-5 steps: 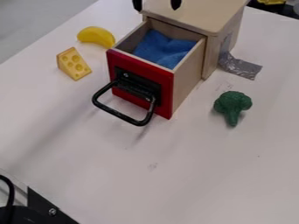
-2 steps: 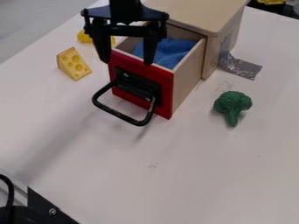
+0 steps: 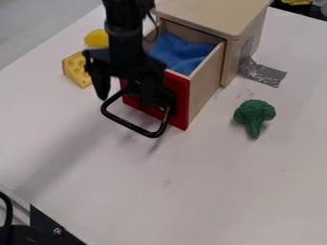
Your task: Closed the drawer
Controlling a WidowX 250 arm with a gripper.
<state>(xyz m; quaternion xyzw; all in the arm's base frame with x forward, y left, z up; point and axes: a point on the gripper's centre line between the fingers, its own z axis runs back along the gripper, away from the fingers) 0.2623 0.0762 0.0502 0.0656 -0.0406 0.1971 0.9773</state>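
The gripper [image 3: 125, 98] hangs in front of the drawer's red face, over its upper left part, with its fingers spread apart. One finger is left of the drawer and the other is near the black handle mount. The drawer [image 3: 180, 95] stands pulled out of the wooden box [image 3: 214, 14], with a blue cloth [image 3: 182, 55] inside. Its black loop handle [image 3: 131, 125] sticks out toward the camera, below the gripper. Whether the gripper touches the drawer or handle, I cannot tell. The arm hides part of the drawer's left side and front.
A cheese wedge [image 3: 76, 70] and a yellow banana-like toy [image 3: 96, 38] lie left of the drawer, partly behind the arm. Green toy broccoli [image 3: 254, 116] lies to the right on the white table [image 3: 211, 191]. Grey tape [image 3: 263, 73] runs from the box's side to the tabletop.
The gripper has come in from the top edge, over the drawer, and down to its front face. Drawer, cloth and toys have kept their places.
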